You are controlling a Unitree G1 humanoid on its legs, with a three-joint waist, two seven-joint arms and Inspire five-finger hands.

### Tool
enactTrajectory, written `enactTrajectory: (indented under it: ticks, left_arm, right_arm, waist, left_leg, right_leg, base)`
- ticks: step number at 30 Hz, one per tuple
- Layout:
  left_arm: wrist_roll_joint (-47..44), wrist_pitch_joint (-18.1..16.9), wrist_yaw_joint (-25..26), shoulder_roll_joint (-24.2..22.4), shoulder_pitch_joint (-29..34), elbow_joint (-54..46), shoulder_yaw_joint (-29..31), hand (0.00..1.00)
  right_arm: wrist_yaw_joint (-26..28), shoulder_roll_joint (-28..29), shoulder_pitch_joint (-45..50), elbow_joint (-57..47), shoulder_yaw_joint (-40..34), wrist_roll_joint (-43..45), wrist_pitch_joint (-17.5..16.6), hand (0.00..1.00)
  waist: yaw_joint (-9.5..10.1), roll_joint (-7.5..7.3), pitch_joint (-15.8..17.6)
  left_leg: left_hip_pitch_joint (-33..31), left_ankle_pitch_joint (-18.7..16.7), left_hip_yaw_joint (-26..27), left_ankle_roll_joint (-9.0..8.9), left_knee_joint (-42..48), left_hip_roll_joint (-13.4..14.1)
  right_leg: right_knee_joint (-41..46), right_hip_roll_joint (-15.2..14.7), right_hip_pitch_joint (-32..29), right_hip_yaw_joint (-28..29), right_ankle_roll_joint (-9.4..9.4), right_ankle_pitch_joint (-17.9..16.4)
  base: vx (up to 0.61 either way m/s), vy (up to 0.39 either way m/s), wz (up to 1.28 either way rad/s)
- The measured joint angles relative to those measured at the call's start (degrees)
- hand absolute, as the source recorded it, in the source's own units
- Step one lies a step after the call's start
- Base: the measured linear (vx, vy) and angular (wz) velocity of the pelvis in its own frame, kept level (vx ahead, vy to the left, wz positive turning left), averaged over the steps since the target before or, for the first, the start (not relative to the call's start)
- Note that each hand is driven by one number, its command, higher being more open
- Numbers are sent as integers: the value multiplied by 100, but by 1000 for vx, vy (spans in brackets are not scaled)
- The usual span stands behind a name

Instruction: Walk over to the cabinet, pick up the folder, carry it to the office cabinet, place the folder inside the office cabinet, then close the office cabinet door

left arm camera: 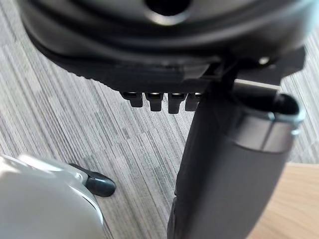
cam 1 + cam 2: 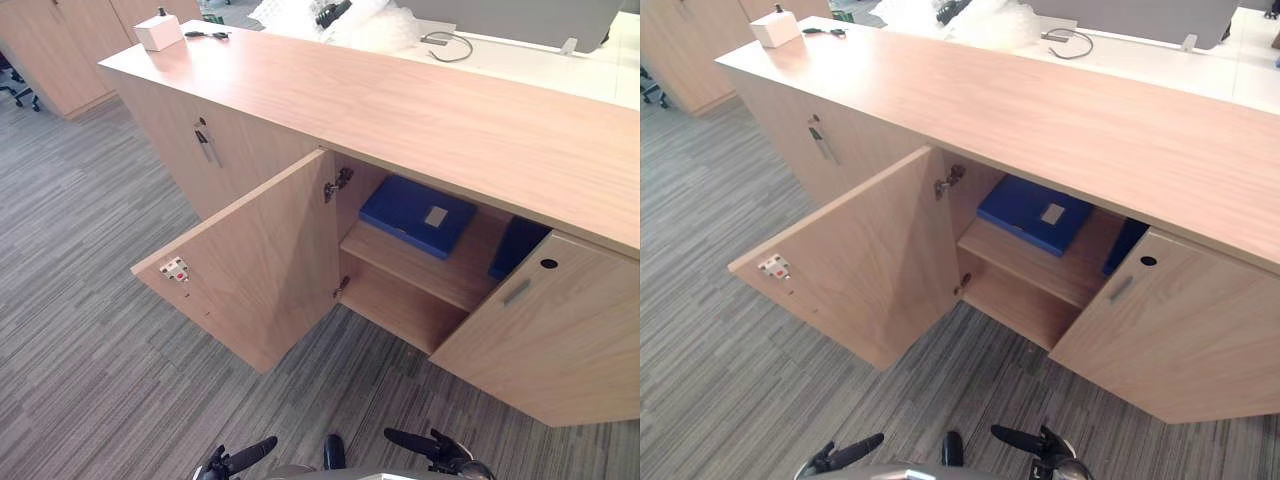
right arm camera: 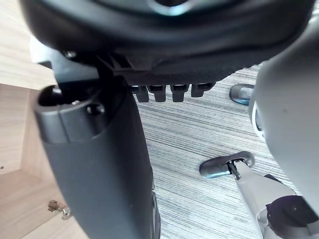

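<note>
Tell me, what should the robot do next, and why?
Probably step closer to the cabinet: the blue folder lies on its shelf beyond the wide-open door, while the left hand and right hand hang low, open and empty, short of both.

Bright, even overhead light gives the long light-wood cabinet top (image 2: 400, 100) a pale sheen; its open compartment (image 2: 405, 312) is shaded. Past the dark left hand (image 1: 149, 50), grey striped carpet (image 1: 75, 119) lies evenly lit.

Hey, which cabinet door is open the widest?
The left door, swung right out with its inner face showing. The right door and the far door are shut.
</note>
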Motion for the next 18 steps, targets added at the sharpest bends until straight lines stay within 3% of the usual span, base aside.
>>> enactTrajectory:
  ticks: [6,10,15,18]
  left_arm:
    - [-144,8,112,-204,-116,-196,610,100]
    - [-211,10,184,-88,-389,-471,1449,100]
    - [-311,25,218,681,-879,-539,2287,100]
    - [-171,32,248,1233,-1143,-579,2356,100]
  right_arm:
    - [-4,-9,21,14,-224,-1,7,100]
    - [9,8,100,29,-444,-11,24,100]
    - [71,10,151,30,-708,-16,76,100]
    - [97,3,248,14,-927,-20,81,100]
  waist:
    - [-120,-10,-10]
    - [-222,-11,-8]
    - [-301,-16,-8]
    - [-289,-31,-17]
  left_leg:
    - [20,-18,41,-135,-14,89]
    - [60,-81,171,-221,-17,120]
    - [131,-210,413,-264,-17,195]
    - [205,-309,511,-299,-16,255]
  right_leg:
    - [-62,58,22,4,0,0]
    - [-218,104,85,95,-6,-3]
    - [-297,162,78,341,-82,-4]
    - [-302,208,96,457,-220,37]
  base:
    - [-12,-30,-5]
    - [-15,-18,-16]
    - [19,-9,-28]
    - [75,-15,-22]
